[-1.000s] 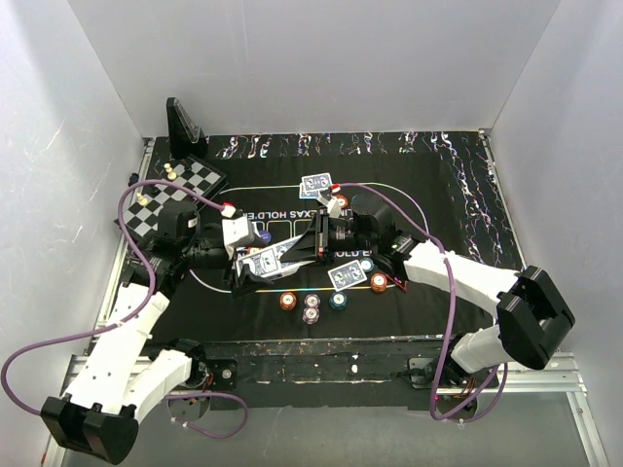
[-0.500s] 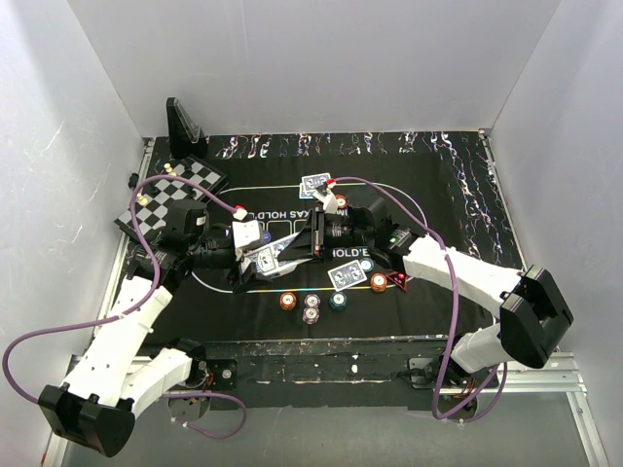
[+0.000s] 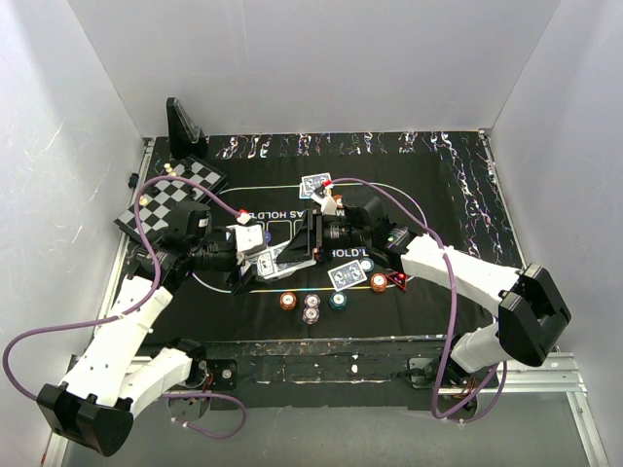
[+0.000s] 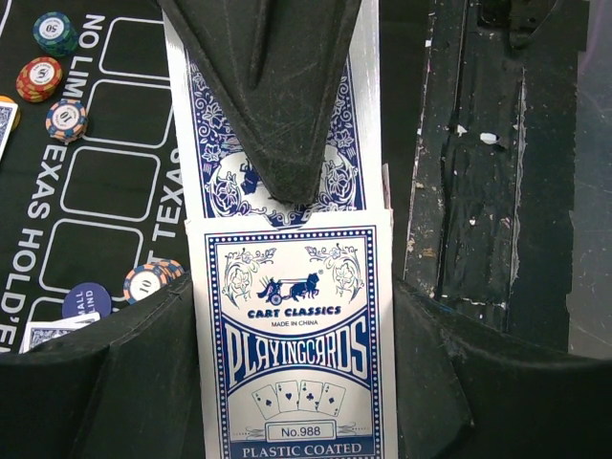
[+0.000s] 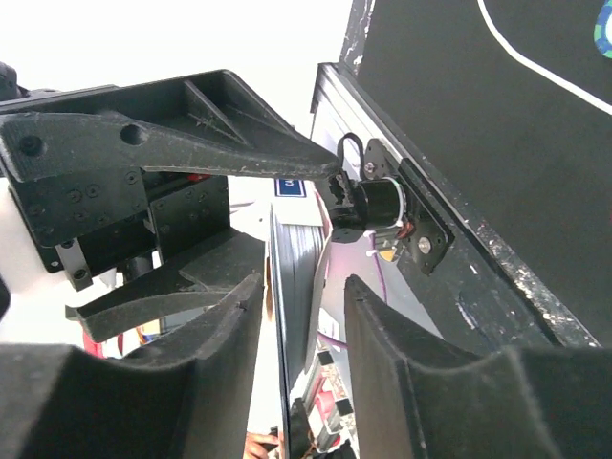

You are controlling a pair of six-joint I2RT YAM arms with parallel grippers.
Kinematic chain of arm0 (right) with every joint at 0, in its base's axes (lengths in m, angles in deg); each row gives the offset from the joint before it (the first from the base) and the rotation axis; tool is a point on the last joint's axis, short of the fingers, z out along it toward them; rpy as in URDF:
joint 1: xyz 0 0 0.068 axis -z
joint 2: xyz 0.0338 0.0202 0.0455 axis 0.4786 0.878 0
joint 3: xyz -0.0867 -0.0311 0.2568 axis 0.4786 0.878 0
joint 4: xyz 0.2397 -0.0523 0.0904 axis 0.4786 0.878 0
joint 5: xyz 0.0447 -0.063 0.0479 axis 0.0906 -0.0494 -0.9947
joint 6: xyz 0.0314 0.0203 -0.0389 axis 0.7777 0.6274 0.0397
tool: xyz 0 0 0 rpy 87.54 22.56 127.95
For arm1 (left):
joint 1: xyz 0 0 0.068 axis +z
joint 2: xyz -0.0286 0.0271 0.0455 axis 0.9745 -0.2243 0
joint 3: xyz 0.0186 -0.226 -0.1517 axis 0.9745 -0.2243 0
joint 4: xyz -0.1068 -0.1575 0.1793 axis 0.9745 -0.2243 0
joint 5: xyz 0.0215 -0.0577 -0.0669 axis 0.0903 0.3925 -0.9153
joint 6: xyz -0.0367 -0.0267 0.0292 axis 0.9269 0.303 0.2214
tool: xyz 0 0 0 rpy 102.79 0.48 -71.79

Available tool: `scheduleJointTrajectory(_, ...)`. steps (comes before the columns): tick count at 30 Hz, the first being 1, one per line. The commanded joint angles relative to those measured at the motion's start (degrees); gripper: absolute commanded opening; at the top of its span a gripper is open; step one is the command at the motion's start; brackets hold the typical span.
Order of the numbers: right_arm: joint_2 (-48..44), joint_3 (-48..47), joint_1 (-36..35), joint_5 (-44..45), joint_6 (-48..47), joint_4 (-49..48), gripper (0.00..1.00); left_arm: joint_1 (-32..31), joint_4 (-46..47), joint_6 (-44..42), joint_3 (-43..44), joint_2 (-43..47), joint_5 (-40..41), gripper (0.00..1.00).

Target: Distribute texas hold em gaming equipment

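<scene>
The playing-card box (image 4: pixel 292 335), blue and white, is clamped between my left gripper's (image 4: pixel 292 392) black fingers. Blue-backed cards (image 4: pixel 215 153) stick out of its far end. One right finger (image 4: pixel 277 86) lies across those cards. In the right wrist view the deck (image 5: pixel 292 325) stands edge-on between my right gripper's (image 5: pixel 304 280) jaws, with a gap on each side. From above, both grippers meet at the box (image 3: pixel 268 263) over the mat's near middle. Cards (image 3: pixel 348 274) and chips (image 3: pixel 311 305) lie on the mat, with more cards (image 3: pixel 315 184) farther back.
A chessboard (image 3: pixel 170 195) with pieces sits at the back left, a black stand (image 3: pixel 182 126) behind it. A red triangle marker (image 3: pixel 396 283) lies beside an orange chip (image 3: pixel 378 282). The black mat (image 3: pixel 438 214) covers the table; purple cables loop over both arms.
My left gripper has shut on the card box. My right gripper's jaws have spread apart from the deck. The left arm has hardly moved.
</scene>
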Motion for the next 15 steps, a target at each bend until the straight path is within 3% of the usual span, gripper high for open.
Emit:
scheduleJointTrajectory(1,-1.8,-2.5,-0.1,1.7,-2.8,2.4,0.50,-0.5,-0.5,-1.3,1.7,0.3,-1.6,0.41)
scheduleJointTrajectory(15,-7.3,0.8,2.2,3.5,-5.0,6.3,0.53,-0.5,-1.3,-1.0,1.6,0.5,-2.1,0.28)
